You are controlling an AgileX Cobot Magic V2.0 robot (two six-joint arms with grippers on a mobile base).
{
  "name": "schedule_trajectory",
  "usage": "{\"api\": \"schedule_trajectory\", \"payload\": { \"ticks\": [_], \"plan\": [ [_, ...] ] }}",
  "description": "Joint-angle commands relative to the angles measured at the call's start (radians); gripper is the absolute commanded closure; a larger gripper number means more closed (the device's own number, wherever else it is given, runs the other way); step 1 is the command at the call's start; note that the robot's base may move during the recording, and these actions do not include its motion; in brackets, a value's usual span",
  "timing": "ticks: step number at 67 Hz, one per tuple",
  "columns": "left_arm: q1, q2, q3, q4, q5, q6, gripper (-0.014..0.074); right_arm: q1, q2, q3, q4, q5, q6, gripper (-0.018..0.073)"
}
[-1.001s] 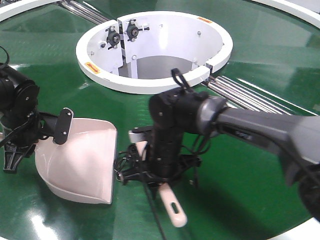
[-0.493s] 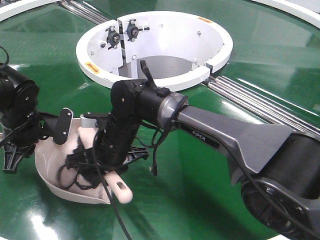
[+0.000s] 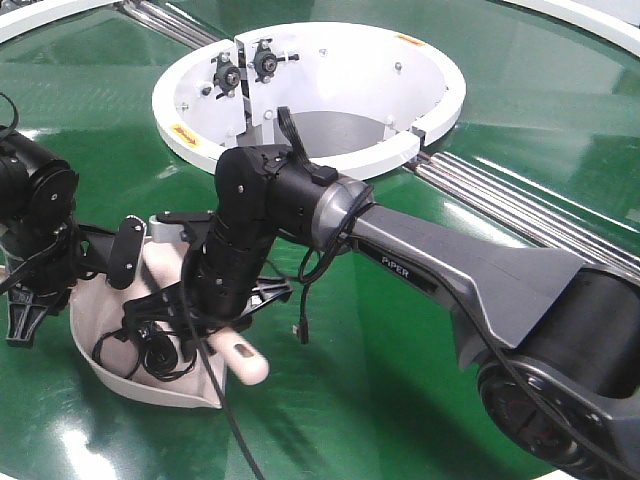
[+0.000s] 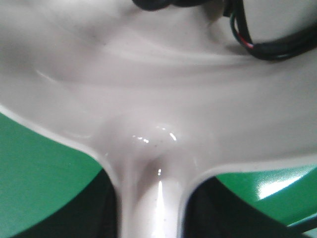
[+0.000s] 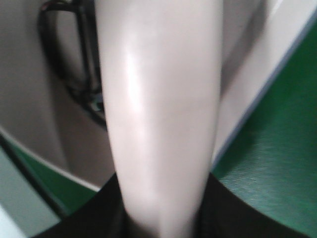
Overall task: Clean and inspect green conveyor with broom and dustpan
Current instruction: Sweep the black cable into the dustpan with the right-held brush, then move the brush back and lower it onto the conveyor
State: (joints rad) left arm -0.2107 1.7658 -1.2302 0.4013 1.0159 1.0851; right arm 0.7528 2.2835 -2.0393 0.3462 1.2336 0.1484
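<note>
The green conveyor [image 3: 380, 410] fills the front view. On it at the left lies the pale pink dustpan [image 3: 85, 320], mouth facing right, and my left gripper [image 3: 50, 285] is shut on its thin handle [image 4: 151, 198]. The pan's curved back wall [image 4: 148, 89] spreads out ahead of those jaws. My right gripper [image 3: 215, 305] reaches in from the right and hangs over the pan, shut on the broom [image 5: 158, 99]. The broom's tapered handle end [image 3: 245, 362] sticks out past the pan's mouth; its bristles are hidden under the gripper.
The white ring-shaped hub [image 3: 300, 168] stands behind the arms at top centre. Silver rollers [image 3: 500, 200] run from it to the right, more at the top left [image 3: 165, 22]. A loose black cable lies coiled in the pan.
My right arm has swept left across the belt with the broom, from beside the dustpan's mouth to over the pan. The left arm and dustpan have stayed put.
</note>
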Motion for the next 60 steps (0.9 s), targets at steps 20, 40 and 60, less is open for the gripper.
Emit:
{"api": "schedule_trajectory", "payload": {
  "ticks": [20, 40, 60],
  "plan": [
    [-0.005, -0.047, -0.029, 0.014, -0.002, -0.001, 0.0602, -0.135, -0.206, -0.029, -0.093, 0.056, -0.025, 0.0561],
    [-0.005, -0.047, -0.029, 0.014, -0.002, -0.001, 0.0602, -0.261, -0.357, 0.159, -0.134, 0.043, -0.119, 0.0561],
    [-0.005, -0.047, -0.029, 0.014, -0.002, -0.001, 0.0602, -0.444, -0.553, 0.503, -0.136, -0.103, -0.188, 0.0561]
  ]
}}
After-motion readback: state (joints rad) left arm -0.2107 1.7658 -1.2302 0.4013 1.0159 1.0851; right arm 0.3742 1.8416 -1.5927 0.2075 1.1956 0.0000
